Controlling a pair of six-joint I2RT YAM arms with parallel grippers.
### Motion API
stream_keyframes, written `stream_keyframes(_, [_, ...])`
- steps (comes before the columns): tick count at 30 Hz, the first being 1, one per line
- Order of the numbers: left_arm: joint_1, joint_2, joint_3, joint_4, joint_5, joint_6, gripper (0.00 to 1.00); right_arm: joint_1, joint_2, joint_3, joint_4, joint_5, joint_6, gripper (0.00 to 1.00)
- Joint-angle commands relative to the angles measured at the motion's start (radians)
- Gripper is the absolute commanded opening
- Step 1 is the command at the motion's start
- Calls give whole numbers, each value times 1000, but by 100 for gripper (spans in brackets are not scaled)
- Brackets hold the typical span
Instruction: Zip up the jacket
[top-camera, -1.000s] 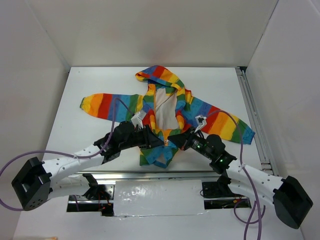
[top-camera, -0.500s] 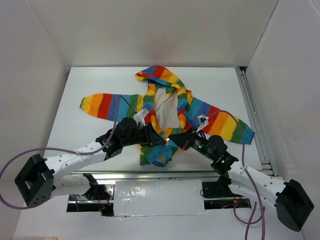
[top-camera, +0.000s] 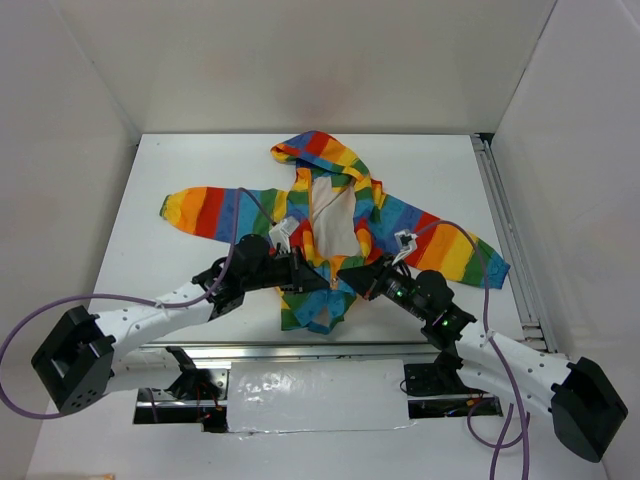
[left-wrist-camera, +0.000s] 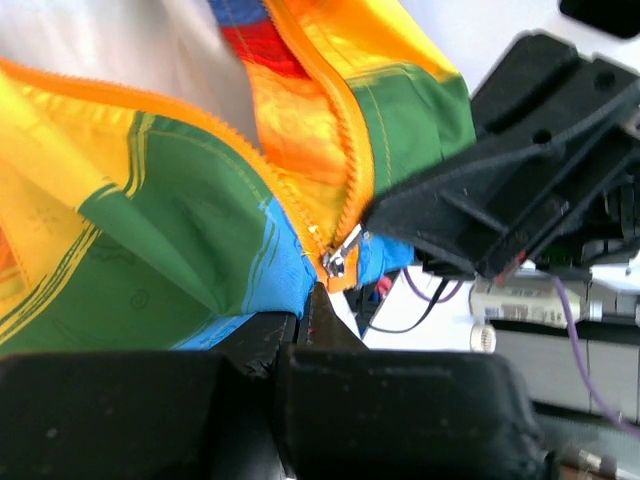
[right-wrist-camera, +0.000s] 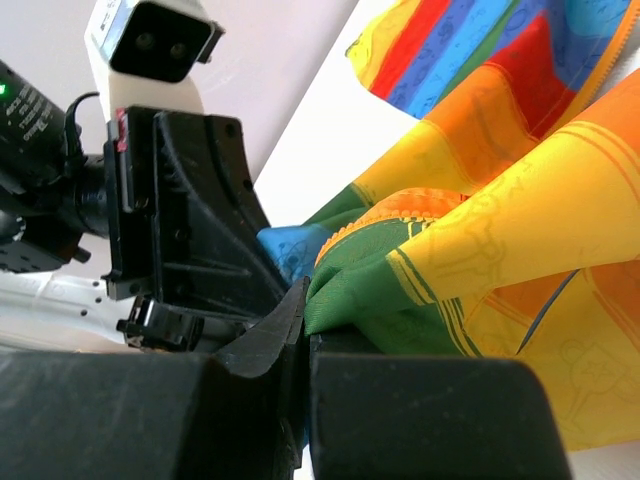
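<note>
**A robot test cell in a lab**

Plain white panel walls (top-camera: 300, 60) box in the flat white tabletop (top-camera: 180, 170) on the far side of the left gripper (top-camera: 322, 284) and right gripper (top-camera: 343, 271), and out to either side of them. A bare aluminium rail (top-camera: 505, 230) runs along the table edge outboard of the right gripper. Behind both grippers, purple cables (top-camera: 120, 298) loop off two white-and-black robot arms (top-camera: 150, 318). A small white two-lens camera module (right-wrist-camera: 150, 45) sits just above the left gripper.

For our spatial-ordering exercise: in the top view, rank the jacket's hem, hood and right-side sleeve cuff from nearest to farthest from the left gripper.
1. Hem, beside the left gripper, near side.
2. Hood, at the far middle.
3. Right-side sleeve cuff, at the right edge.
</note>
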Motion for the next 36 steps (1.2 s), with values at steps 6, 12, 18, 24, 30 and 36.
stream_keyframes(6, [10, -92, -69, 130, 190, 123, 0, 13, -31, -10, 60, 227, -41, 0])
stream_keyframes(12, [10, -121, -141, 230, 292, 132, 0, 11, 2, 5, 91, 265, -49, 0])
stream_keyframes(18, [10, -69, -125, 178, 332, 158, 0, 13, -11, 25, 66, 285, -69, 0])
stream_keyframes(24, [8, -32, -108, 163, 353, 183, 0, 11, -64, 30, 17, 316, -90, 0])
stream_keyframes(30, [-1, -22, -99, 121, 324, 210, 0, 5, -93, 44, -14, 281, -106, 0])
stream_keyframes(36, [-1, -5, -25, -38, 226, 198, 20, 7, -53, 42, -20, 183, -72, 0])
